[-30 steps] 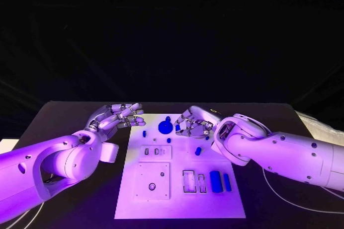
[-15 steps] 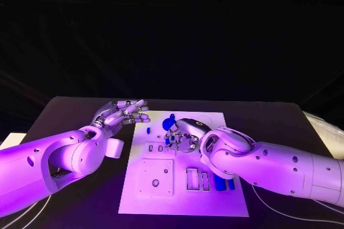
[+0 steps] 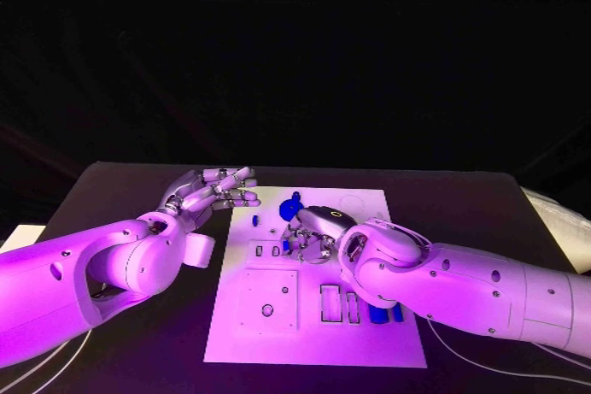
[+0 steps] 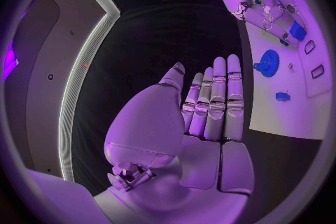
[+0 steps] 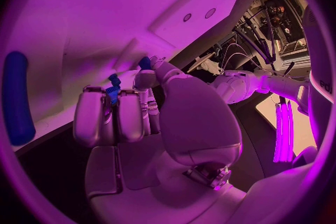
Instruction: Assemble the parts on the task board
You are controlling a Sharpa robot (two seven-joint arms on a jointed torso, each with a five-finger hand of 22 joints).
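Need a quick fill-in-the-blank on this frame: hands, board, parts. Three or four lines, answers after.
1. The right hand pinches a small ____ part in its fingers.
2. The left hand holds ____.
3. The blue gear lies on the white task ____.
4. The right hand is over the board, while the left hand is over the ____ table.

Answers: blue; nothing; board; black

head view looks down over the task board; both wrist views sit close behind their hands, sharing that board.
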